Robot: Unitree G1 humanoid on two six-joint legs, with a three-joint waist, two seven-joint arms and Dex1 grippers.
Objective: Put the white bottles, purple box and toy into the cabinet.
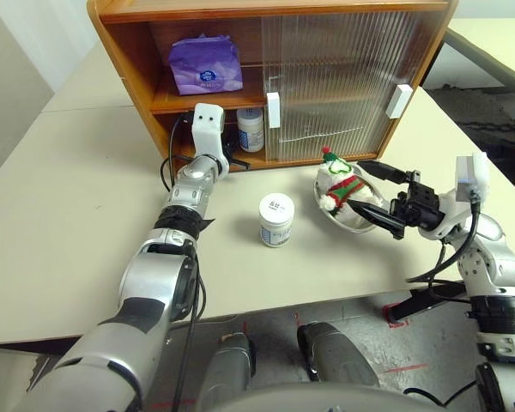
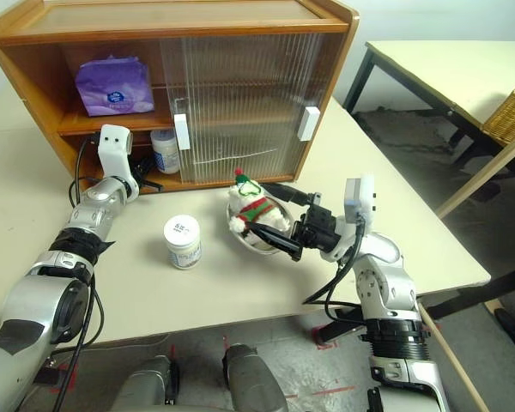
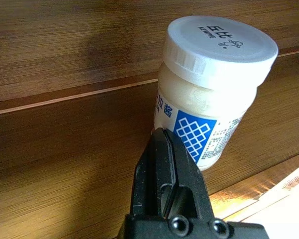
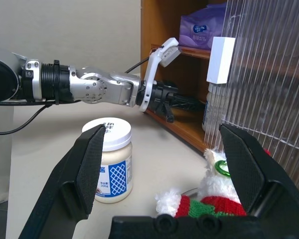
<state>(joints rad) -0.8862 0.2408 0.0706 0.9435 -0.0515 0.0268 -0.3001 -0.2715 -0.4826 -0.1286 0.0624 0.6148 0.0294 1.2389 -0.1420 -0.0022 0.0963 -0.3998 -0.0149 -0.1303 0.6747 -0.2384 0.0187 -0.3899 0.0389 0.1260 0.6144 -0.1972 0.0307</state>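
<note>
Nearest the head camera, a short white plastic jar with a wide round lid and a blue-checked label (image 1: 276,220) stands upright on the pale cream surface (image 1: 77,223), alone, in front of the open side of the large orange-brown wooden cabinet (image 1: 129,51). To the jar's right, a small white fluffy plush toy with a red-and-green striped scarf and a pointed hat (image 1: 344,186) sits in a round steel bowl (image 1: 354,220). The right gripper (image 1: 384,199) hangs level just beside the bowl, its black fingers spread wide to either side of the toy without gripping it. The left gripper (image 1: 237,162) reaches into the cabinet's lower shelf, its fingers pressed fully together with nothing between them, the tips just beside a second white jar (image 1: 250,129) that stands on that shelf close to the edge of the ribbed translucent sliding door (image 1: 343,77); whether they touch the jar is unclear. On the upper shelf lies the soft lavender-purple pack with a small blue round logo (image 1: 205,64). The door carries two white block handles (image 1: 273,110).
</note>
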